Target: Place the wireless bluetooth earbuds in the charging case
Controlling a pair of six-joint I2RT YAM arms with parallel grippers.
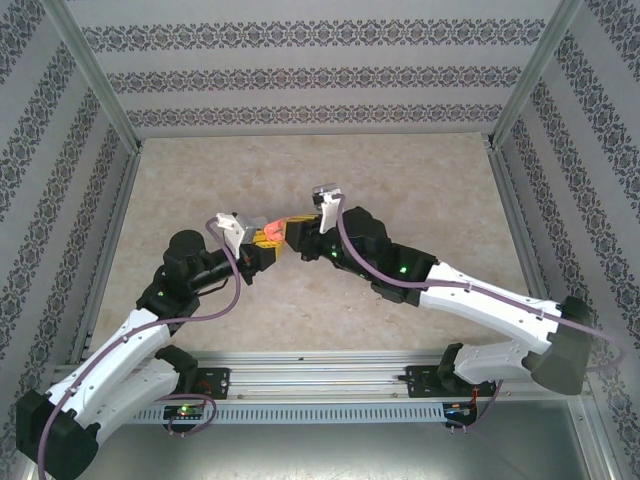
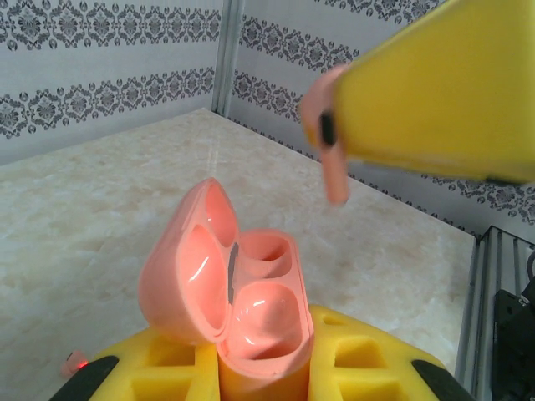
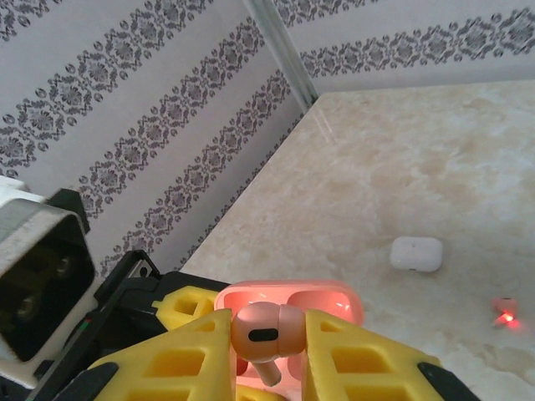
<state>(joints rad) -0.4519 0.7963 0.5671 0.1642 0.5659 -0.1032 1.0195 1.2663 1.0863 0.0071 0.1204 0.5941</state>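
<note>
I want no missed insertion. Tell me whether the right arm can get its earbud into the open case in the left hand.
Probably yes. The right hand pinches the salmon earbud above the case held by the left hand. The lid is tipped back, both wells look empty, nothing lies between.

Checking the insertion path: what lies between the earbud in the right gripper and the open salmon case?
Nothing: in the left wrist view, the gap between the earbud and the case is bare.
</note>
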